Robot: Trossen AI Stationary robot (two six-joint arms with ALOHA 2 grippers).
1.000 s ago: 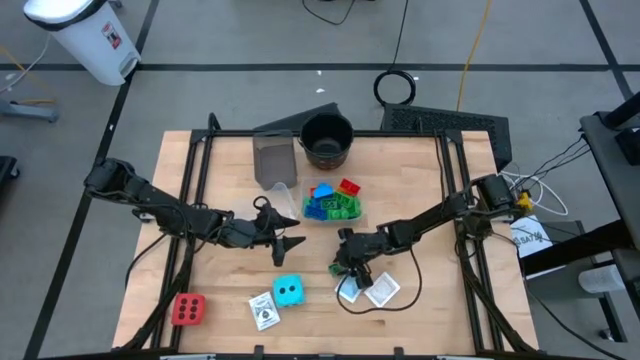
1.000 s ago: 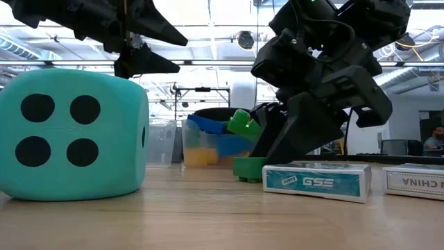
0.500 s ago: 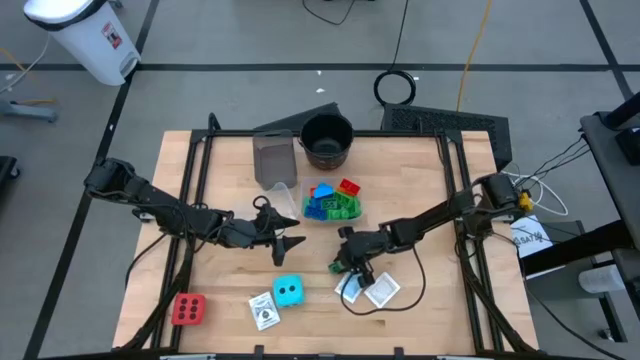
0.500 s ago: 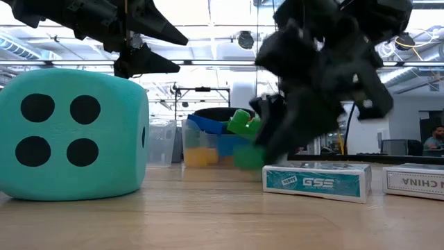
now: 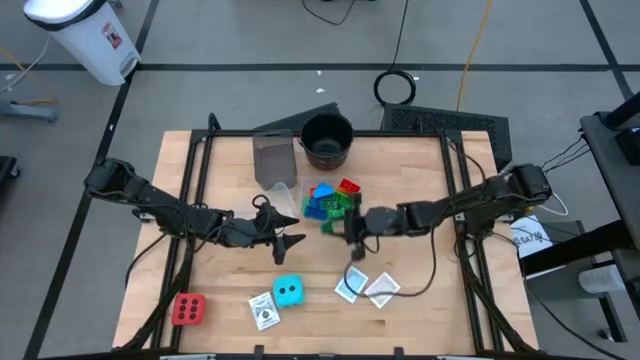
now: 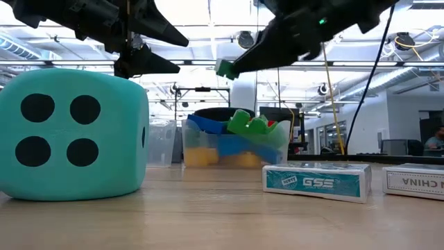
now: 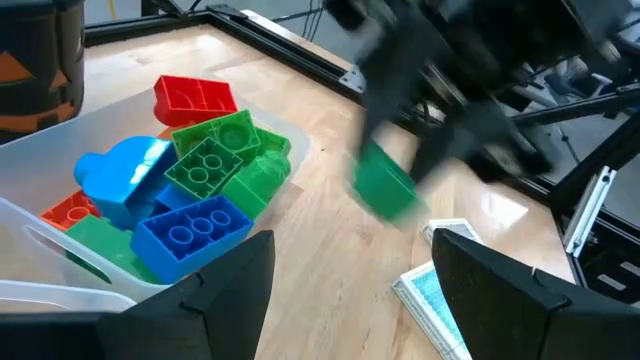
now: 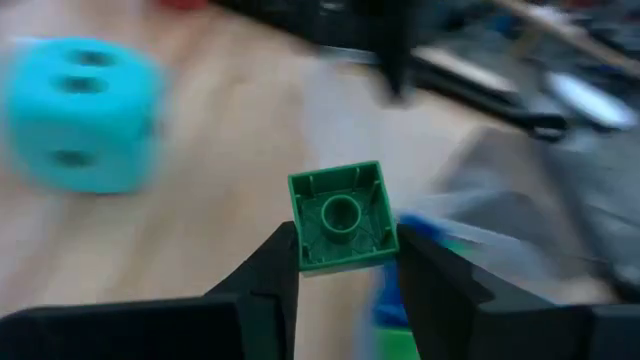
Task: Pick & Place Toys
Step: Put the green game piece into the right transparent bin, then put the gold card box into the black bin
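Note:
My right gripper is shut on a small green building block, held in the air beside the clear tub of blue, green and red blocks. The block also shows in the low view and the left wrist view. My left gripper is open and empty, hovering left of the tub. The cyan dotted cube, the red dotted cube and three white-bordered cards rest on the table near its front edge. My right gripper pinches the green block by two opposite side walls between its two fingers. The block's hollow underside faces the wrist camera. The fingers come from the table's right, slanting down. The block is lifted clear of the table, well above the tub's rim.
A black round pot stands at the far edge, with a second clear tub left of it. The cards and the cyan cube lie in front of the block tub. Bare wood shows at the table's right and left.
My right gripper has risen from the table beside the cards and gone toward the far edge, to the block tub. The green block has gone with it, from resting on the table to lifted clear.

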